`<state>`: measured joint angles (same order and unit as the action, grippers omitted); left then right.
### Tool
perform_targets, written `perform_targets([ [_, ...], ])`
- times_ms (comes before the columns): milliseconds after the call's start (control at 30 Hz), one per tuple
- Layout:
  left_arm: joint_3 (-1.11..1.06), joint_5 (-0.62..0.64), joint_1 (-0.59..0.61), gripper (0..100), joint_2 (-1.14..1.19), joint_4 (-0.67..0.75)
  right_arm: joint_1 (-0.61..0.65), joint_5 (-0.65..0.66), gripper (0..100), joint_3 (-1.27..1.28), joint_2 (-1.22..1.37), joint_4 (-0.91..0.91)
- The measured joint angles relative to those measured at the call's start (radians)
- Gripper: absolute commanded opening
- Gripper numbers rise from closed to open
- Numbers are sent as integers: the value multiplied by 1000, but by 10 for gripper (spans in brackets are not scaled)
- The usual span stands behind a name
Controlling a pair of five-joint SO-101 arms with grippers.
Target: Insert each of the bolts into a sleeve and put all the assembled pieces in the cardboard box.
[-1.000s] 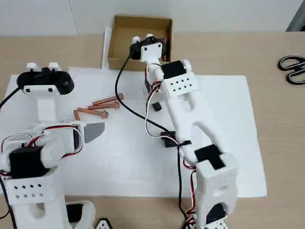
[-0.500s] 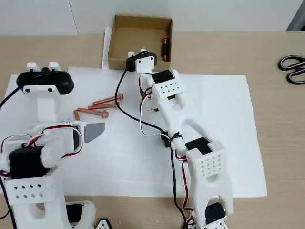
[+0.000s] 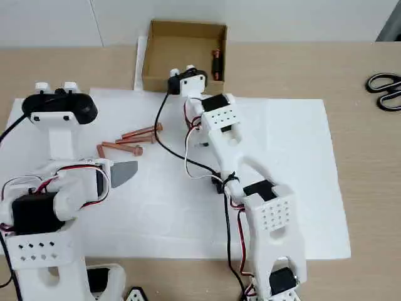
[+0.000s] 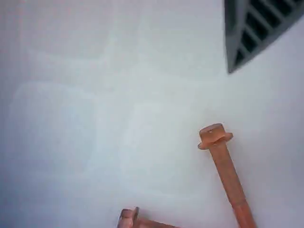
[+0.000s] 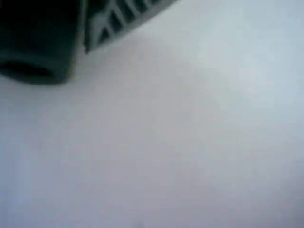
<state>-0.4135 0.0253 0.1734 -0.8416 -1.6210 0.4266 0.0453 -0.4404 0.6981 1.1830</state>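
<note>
Copper bolt [image 4: 227, 173] lies flat on the white sheet [image 4: 95, 95], its flanged head toward a ribbed dark grey finger [image 4: 254, 26], well apart from it, and its shaft cut off by the frame edge. Second copper bolt [image 4: 129, 219] lies near the first one's shaft, not touching it, with just the head and a bit of the shaft visible. Finger tip hangs over bare sheet, nothing against it.

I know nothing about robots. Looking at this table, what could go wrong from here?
The loose bolts lie bunched together on the white sheet, so a grab at one may knock or lift its neighbours. The black cable of the right arm droops close by the bolt heads and might drag them. That arm also stands close to the cardboard box and could shove it.
</note>
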Motion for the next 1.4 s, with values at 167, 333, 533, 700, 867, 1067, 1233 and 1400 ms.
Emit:
perform_targets([
  [167, 0, 0, 0, 357, 0, 0, 0, 2, 3, -20, 3, 14],
  [333, 0, 0, 0, 357, 0, 0, 12, 0, 3, -138, -2, 161],
  [533, 0, 0, 0, 357, 0, 0, 8, 8, 3, -287, -147, 333],
  [700, 0, 0, 0, 357, 83, 2, 5, 41, 3, -301, -284, 425],
  [867, 32, -103, 0, 357, 285, 83, -40, 46, 3, -301, -376, 480],
  [1067, 180, -373, -55, 357, 568, 192, -141, 81, 3, -301, -422, 502],
  [1233, 327, -609, -103, 357, 810, 206, -210, 109, 3, -301, -439, 517],
  [1400, 494, -813, -104, 357, 1025, 209, -258, 109, 3, -301, -440, 520],
])
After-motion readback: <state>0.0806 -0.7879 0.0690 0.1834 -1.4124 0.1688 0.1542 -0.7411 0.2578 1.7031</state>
